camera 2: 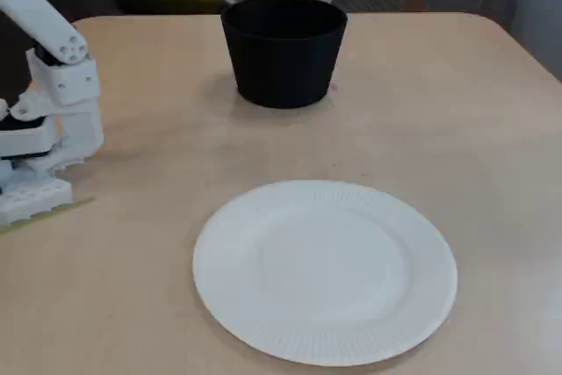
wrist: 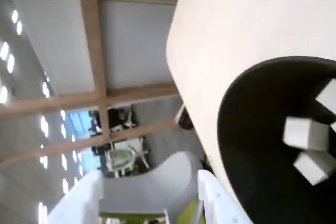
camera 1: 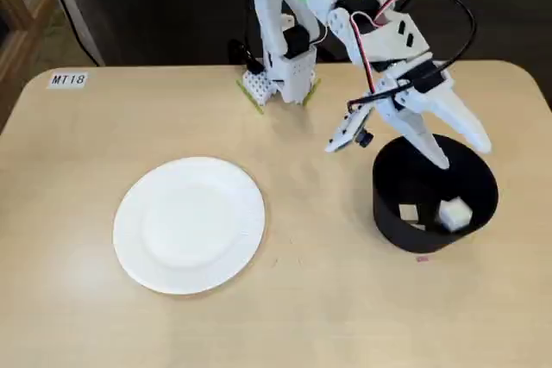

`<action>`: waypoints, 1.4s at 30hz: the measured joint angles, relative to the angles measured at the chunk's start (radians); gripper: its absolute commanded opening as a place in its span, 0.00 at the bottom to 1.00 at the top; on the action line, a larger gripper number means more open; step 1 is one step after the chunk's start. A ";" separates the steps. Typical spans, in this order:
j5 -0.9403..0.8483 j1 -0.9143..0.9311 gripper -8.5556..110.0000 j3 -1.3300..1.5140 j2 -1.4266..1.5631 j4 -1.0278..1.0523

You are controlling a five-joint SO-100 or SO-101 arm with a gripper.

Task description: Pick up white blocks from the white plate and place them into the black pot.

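The black pot [camera 1: 392,213] stands at the right in a fixed view, with white blocks [camera 1: 454,213] lying inside on its bottom. My gripper [camera 1: 463,154] hangs just above the pot's far rim, open and empty. The wrist view looks into the pot [wrist: 252,145] and shows three white blocks [wrist: 304,132] together on its floor. The white plate [camera 1: 190,223] lies left of the pot with nothing on it. In another fixed view the plate [camera 2: 325,270] is in front and the pot [camera 2: 283,50] behind; its inside is hidden there.
The arm's white base [camera 1: 280,79] is clamped at the table's far edge, with black cables looping above it. A label reading MT18 [camera 1: 67,79] is stuck near the table's far left corner. The base also shows at the left [camera 2: 39,129].
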 measured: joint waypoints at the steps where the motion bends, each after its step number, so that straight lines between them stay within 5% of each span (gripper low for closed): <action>1: 0.003 0.002 0.05 0.000 0.017 0.002; 5: 0.005 0.063 0.05 -0.049 0.086 0.103; 12: -0.011 0.402 0.05 -0.428 0.127 0.629; 16: -0.005 0.586 0.05 -0.419 0.298 0.882; 24: 0.012 0.603 0.05 0.117 0.838 0.833; 42: -0.040 0.604 0.05 0.738 1.075 0.699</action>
